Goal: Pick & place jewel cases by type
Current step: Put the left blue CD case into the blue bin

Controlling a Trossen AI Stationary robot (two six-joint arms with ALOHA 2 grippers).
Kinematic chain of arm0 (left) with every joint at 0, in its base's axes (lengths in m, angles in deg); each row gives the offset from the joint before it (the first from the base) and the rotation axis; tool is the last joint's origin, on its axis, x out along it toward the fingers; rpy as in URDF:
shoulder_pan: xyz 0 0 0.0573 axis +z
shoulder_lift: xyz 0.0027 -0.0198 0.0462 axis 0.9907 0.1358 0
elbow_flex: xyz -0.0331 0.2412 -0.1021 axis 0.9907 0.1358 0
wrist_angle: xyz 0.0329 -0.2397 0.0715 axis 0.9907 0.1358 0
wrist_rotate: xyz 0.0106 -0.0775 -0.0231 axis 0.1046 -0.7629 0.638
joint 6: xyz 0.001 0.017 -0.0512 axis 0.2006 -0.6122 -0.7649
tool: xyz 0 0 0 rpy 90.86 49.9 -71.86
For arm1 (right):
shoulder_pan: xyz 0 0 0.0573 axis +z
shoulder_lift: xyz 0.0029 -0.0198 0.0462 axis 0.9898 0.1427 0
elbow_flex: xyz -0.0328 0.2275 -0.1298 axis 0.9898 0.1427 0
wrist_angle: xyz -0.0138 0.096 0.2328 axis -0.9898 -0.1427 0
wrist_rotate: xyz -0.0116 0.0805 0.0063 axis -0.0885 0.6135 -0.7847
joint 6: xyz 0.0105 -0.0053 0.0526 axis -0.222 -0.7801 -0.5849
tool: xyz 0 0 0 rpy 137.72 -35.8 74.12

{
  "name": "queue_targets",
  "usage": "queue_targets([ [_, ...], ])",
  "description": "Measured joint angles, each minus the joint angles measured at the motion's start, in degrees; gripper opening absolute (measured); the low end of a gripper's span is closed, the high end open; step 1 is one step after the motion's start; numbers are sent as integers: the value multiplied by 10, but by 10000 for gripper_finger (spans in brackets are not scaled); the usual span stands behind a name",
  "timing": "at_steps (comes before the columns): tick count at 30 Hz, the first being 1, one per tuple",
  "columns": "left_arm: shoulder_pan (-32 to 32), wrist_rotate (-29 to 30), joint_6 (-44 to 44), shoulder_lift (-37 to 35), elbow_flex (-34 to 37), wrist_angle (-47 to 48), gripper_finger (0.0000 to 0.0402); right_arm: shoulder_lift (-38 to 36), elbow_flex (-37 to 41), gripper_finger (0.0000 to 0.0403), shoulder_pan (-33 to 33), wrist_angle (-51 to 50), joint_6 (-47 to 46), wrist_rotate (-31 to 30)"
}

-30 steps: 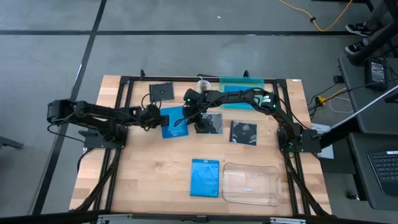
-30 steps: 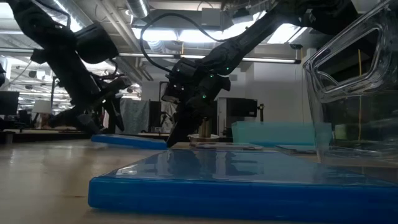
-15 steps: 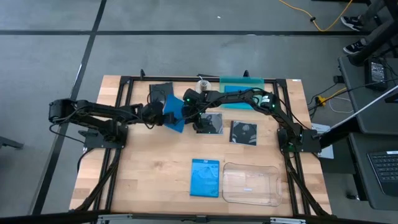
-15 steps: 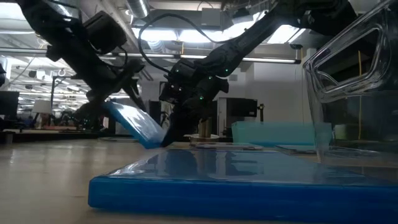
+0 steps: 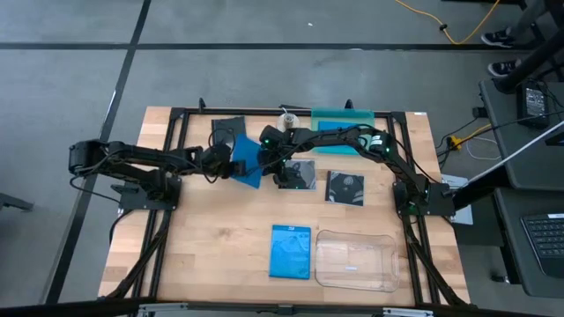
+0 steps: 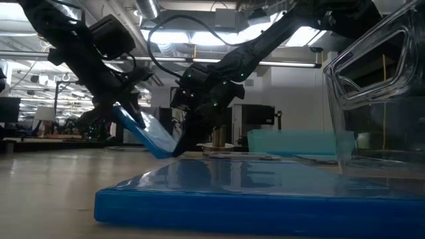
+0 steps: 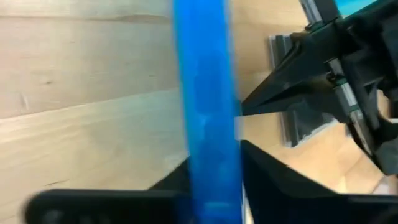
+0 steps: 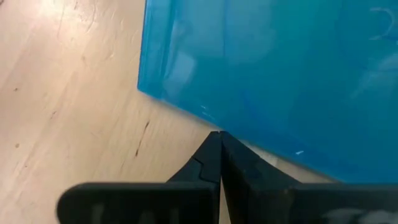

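A blue jewel case [image 5: 248, 164] stands tilted at the table's middle, its left edge raised in my left gripper [image 5: 231, 164] and its right edge on the wood. My right gripper [image 5: 278, 175], shut, has its tips at that low edge. Three dark jewel cases lie flat: one at the far left [image 5: 228, 129], one under the right arm [image 5: 304, 175] and one beside it [image 5: 345, 187]. Another blue jewel case [image 5: 291, 251] lies flat near the front. My left gripper pinches the blue case's raised left edge [image 7: 207, 163] between its two fingers, one on each flat face, coming from the table's left. The case slopes down to the right, and its low edge [image 6: 165, 150] rests on the table. My right gripper meets the case's low right edge [image 8: 210, 123] with its shut fingertips [image 8: 218, 140], coming from the table's right and slanting down. The tips sit at table level beside that edge [image 6: 178, 150].
A teal tray [image 5: 342, 120] stands at the far edge behind the right arm. A clear tray [image 5: 355, 261] sits at the near right, next to the flat blue case. Bare wood lies at the near left.
The blue case lay flat a second ago. Its left edge has risen while its right edge has stayed on the table by my right gripper's shut tips. My left gripper has gone up a little and shut on the raised edge.
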Motion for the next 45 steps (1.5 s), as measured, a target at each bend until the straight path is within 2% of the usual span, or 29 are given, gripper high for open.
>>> queue_targets([
  [2,0,2,3,-5,-1,0,25,-5,1,7,-1,-7,-4,0],
  [3,1,4,8,-8,-1,1,21,-9,1,7,-2,-15,-8,0],
  [8,20,12,36,-40,1,11,25,-55,4,7,-8,-30,-19,-12],
  [14,56,8,90,-113,1,9,22,-137,2,7,-24,-68,-31,-49],
  [20,113,-21,224,-177,-7,2,22,-238,2,7,-60,-100,-81,-96],
  [26,170,-112,383,-189,-105,21,22,-346,1,7,-77,-128,-132,-150],
  [29,194,-143,450,-178,-173,59,22,-396,1,7,-78,-142,-152,-189],
  [33,223,-187,537,-160,-249,90,22,-452,1,7,-78,-149,-182,-208],
  [39,258,-277,633,-128,-326,92,22,-501,1,7,-78,-158,-211,-213],
  [45,263,-346,733,-106,-407,99,22,-518,1,7,-78,-154,-224,-210],
])
